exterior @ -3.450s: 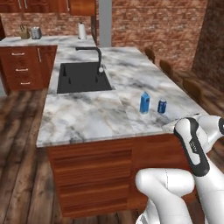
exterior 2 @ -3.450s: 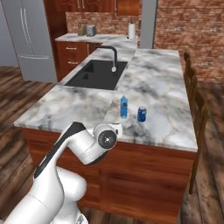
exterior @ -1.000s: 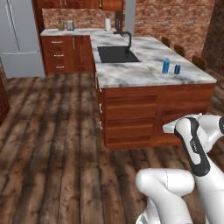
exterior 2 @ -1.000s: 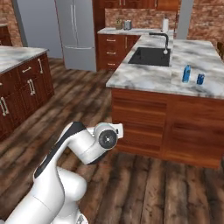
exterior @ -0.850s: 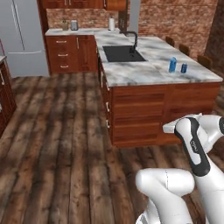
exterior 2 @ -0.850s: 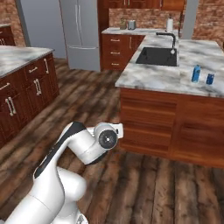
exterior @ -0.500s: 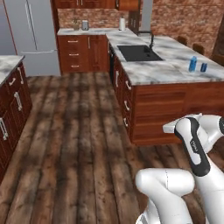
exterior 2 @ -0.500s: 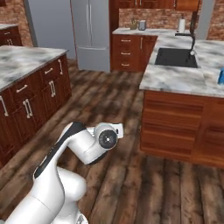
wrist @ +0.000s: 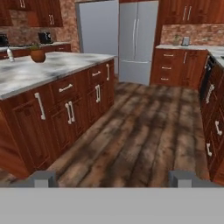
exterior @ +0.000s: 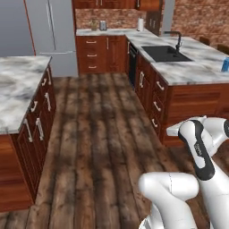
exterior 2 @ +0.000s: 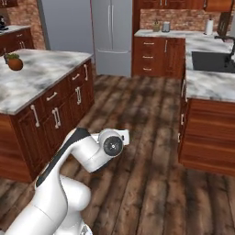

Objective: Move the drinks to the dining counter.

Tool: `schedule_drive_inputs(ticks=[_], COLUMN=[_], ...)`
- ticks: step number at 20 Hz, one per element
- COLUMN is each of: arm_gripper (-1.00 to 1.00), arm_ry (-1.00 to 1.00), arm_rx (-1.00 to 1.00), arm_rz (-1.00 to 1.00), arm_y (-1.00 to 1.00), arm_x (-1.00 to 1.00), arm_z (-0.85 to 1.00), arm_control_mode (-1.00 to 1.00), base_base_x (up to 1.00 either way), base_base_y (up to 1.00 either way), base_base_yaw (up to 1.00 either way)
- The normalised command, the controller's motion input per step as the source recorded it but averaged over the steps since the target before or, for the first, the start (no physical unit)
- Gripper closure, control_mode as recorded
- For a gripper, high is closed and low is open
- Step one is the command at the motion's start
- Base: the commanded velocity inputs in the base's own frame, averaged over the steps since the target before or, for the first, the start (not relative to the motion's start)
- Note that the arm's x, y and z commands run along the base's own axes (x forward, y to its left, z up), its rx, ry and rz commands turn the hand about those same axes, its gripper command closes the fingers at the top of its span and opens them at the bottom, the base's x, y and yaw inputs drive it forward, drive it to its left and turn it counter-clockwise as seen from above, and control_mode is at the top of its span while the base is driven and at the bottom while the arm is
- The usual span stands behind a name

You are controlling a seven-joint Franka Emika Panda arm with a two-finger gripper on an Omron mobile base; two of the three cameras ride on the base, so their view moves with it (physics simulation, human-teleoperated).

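**A:** Where are the drinks sitting, going by the island [wrist: 52, 70]?

**B:** The dining counter [exterior: 192, 74] is lying across the wood floor from the island, and a carton [exterior: 225, 65] is already standing on it, on the side away from the island. At the island's far end a pot [wrist: 38, 54] is sitting on the marble. A small pale bottle [wrist: 9, 54] is standing at that same end, nearer the island's edge. It is too small to tell more than that it is upright.

**A:** So I'm guessing the bottle is the one waiting to be carried. How is it going to handle?

**B:** I'm judging it light, thin-walled and smooth, so it is likely going to slip or dent under a hard squeeze, and tip easily if nudged. Taking it across the middle of the body, below the neck, with a level approach over the island's edge, is looking safest.

**A:** And the carton?

**B:** Stiffer, with flat faces, I'd say, but it is needing nothing while it is standing where it belongs.

**A:** What are the fingers [wrist: 43, 178] doing?

**B:** They are standing spread wide with nothing between them, pointing over the floor toward the island, well short of it.
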Motion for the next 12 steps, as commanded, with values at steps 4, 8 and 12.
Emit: schedule_drive_inputs(ticks=[4, 8, 12], arm_gripper=[-1.0, -1.0, -1.0], arm_ry=[0.0, 0.0, 0.0], arm_rx=[0.0, 0.0, 0.0], arm_rz=[0.0, 0.0, 0.0], arm_y=[0.0, 0.0, 0.0], arm_x=[0.0, 0.0, 0.0], arm_z=[0.0, 0.0, 0.0], arm_control_mode=[1.0, 1.0, 1.0], base_base_x=[-0.09, -0.08, -0.07], base_base_y=[1.0, 1.0, 0.99], base_base_yaw=[0.0, 0.0, 0.0])
